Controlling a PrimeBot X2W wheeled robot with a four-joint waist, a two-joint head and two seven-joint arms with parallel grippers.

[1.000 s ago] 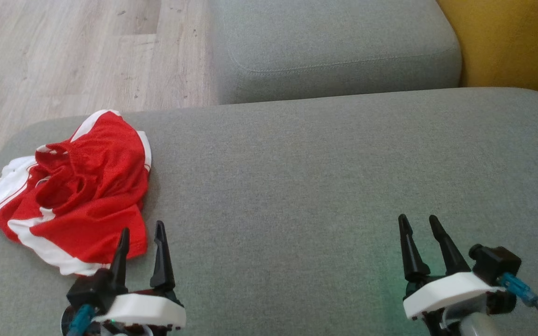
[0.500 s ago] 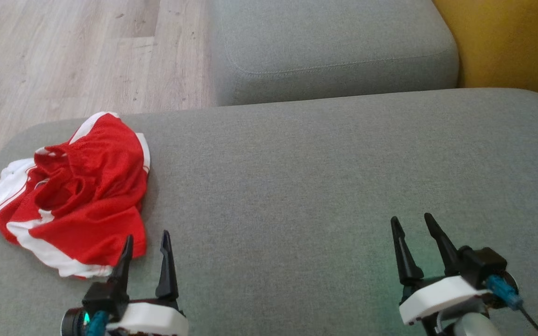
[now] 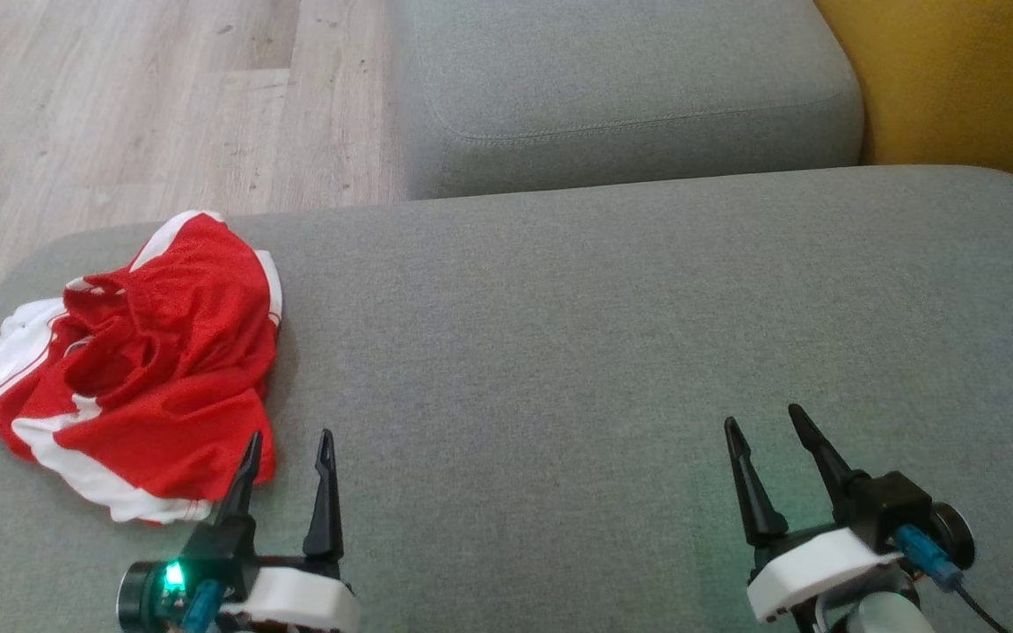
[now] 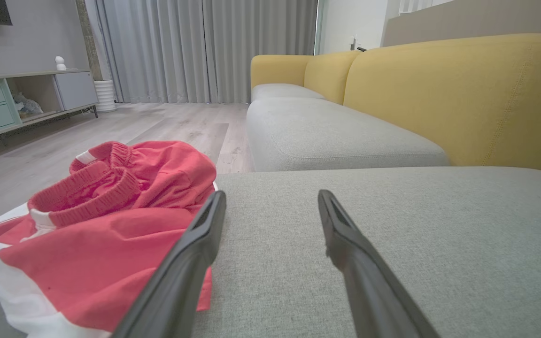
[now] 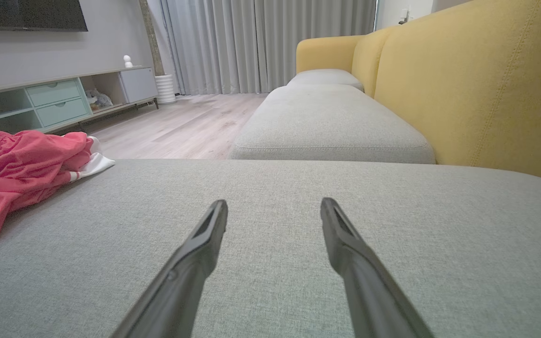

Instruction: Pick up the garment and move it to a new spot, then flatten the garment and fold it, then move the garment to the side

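The crumpled red and white shorts lie at the left end of the grey sofa cushion (waistband bunched on top), with the left gripper just beside their near edge and the right gripper well apart, both with fingers spread and empty.

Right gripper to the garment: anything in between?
Just bare grey sofa cushion between right gripper and garment, seen in head and right wrist views. Left gripper sits at garment's near edge.
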